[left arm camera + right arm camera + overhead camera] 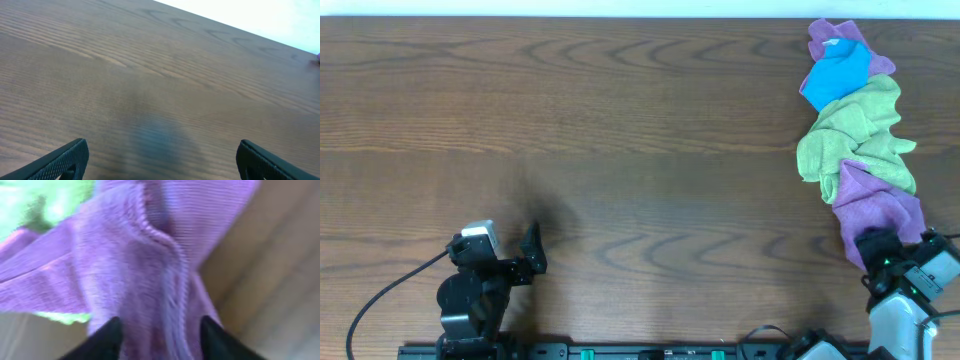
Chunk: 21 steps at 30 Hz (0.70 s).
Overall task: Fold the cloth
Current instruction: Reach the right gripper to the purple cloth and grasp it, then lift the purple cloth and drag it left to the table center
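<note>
The cloth is a lavender towel lying crumpled at the near end of a pile on the right of the table. My right gripper is at its near edge. In the right wrist view the cloth fills most of the frame, and a ridge of it runs down between the two dark fingertips of the right gripper, which are still closing around it. My left gripper hovers low over bare wood at the near left, far from the cloth. In its own view the left gripper stands wide open with nothing between the fingers.
A lime-green cloth lies against the far side of the lavender one and shows at the top left of the right wrist view. Beyond it are a bright blue cloth and another purple cloth. The wooden table stretches left.
</note>
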### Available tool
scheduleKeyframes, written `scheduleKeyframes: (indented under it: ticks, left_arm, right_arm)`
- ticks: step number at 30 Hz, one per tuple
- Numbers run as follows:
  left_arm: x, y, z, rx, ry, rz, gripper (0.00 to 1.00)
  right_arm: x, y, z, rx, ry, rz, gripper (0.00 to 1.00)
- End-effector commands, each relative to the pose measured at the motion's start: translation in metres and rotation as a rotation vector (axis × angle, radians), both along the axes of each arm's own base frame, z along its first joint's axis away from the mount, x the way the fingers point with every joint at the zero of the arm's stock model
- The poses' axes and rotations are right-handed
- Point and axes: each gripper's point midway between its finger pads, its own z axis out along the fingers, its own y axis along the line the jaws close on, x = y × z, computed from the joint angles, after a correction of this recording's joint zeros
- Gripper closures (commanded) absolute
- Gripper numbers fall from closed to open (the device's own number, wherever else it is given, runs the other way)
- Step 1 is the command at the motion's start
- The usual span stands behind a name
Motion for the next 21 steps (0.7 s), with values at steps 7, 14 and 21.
scheduleKeyframes:
  ticks: [7, 14, 21]
  left_arm:
    - [0.000, 0.000, -0.008, -0.003, 0.016, 0.000, 0.05]
    - [0.000, 0.000, -0.008, -0.003, 0.016, 0.000, 0.05]
    - [0.000, 0.000, -0.008, -0.003, 0.016, 0.001, 0.05]
  right_arm:
    - [0.051, 0.038, 0.057, 0.186, -0.272, 0.200, 0.98]
    - [0.126, 0.118, 0.177, 0.102, -0.472, 0.594, 0.99]
    - [0.167, 0.244, 0.295, -0.039, -0.671, 0.936, 0.99]
